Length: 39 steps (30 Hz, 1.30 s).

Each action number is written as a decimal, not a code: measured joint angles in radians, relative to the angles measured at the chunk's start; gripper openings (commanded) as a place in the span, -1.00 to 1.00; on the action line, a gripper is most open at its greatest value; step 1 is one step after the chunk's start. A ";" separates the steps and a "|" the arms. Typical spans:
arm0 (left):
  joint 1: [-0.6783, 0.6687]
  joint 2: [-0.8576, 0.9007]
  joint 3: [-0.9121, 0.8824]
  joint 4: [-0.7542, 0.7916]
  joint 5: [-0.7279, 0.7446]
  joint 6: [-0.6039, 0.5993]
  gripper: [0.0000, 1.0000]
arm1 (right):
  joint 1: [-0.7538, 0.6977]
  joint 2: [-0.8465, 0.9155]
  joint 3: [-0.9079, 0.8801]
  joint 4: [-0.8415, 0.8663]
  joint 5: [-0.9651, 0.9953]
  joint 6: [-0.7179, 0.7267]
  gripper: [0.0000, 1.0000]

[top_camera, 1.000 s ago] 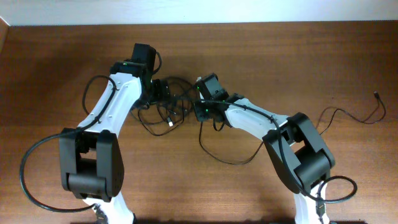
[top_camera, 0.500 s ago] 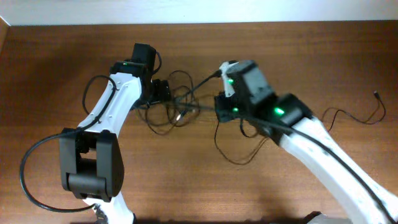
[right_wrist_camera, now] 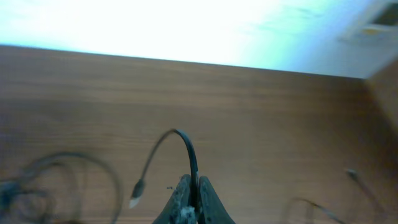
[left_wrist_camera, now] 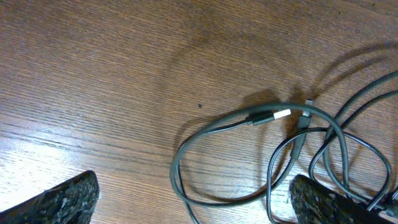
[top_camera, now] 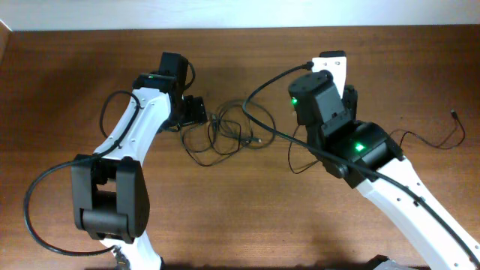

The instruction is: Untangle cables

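Note:
A tangle of black cables [top_camera: 225, 133] lies on the wooden table at centre. My left gripper [top_camera: 196, 111] is low at the tangle's left edge. In the left wrist view its fingers [left_wrist_camera: 193, 202] are open, with a cable loop [left_wrist_camera: 249, 118] lying between and ahead of them. My right gripper [top_camera: 315, 69] is raised above the table to the right and shut on one black cable [top_camera: 259, 88] that arcs back toward the tangle. In the right wrist view the jaws [right_wrist_camera: 191, 190] pinch this cable [right_wrist_camera: 186, 146], whose plug end [right_wrist_camera: 135, 191] hangs free.
A separate thin black cable [top_camera: 424, 139] runs across the table's right side, its end [top_camera: 455, 115] near the right edge. It also shows faintly in the right wrist view [right_wrist_camera: 353, 175]. The wall edge runs along the back.
My right arm has lifted and swung right and back, pulling its cable up out of the tangle. The loops have spread wider. My left arm has stayed put.

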 measured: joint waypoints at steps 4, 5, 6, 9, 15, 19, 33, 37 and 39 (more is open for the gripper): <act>0.000 0.000 0.000 0.000 0.000 0.000 0.98 | -0.030 0.019 0.000 -0.060 0.067 -0.001 -0.92; 0.000 0.000 0.000 0.000 0.000 0.000 0.98 | -0.067 0.021 0.000 -0.083 0.074 0.001 -0.92; 0.000 0.000 0.000 0.000 0.000 0.000 0.98 | -0.117 0.021 0.000 -0.101 0.077 0.004 -0.92; 0.000 0.000 0.000 0.000 0.000 0.000 0.98 | -0.268 0.022 0.000 -0.143 0.022 0.018 -0.92; 0.000 0.000 0.000 0.000 0.000 0.000 0.98 | -0.771 0.028 0.000 -0.179 -0.389 0.072 -0.92; 0.000 0.000 0.000 0.000 0.000 0.000 0.98 | -1.103 0.082 0.000 -0.178 -0.650 0.083 -0.92; 0.000 0.000 0.000 0.000 0.000 0.000 0.98 | -1.489 0.547 0.002 -0.263 -0.915 0.285 -0.83; 0.000 0.000 0.000 0.000 0.000 0.000 0.98 | -1.455 0.573 0.002 -0.266 -0.948 0.297 0.72; 0.000 0.000 0.000 0.000 0.000 0.000 0.98 | -1.430 0.573 0.002 -0.266 -0.953 0.289 0.91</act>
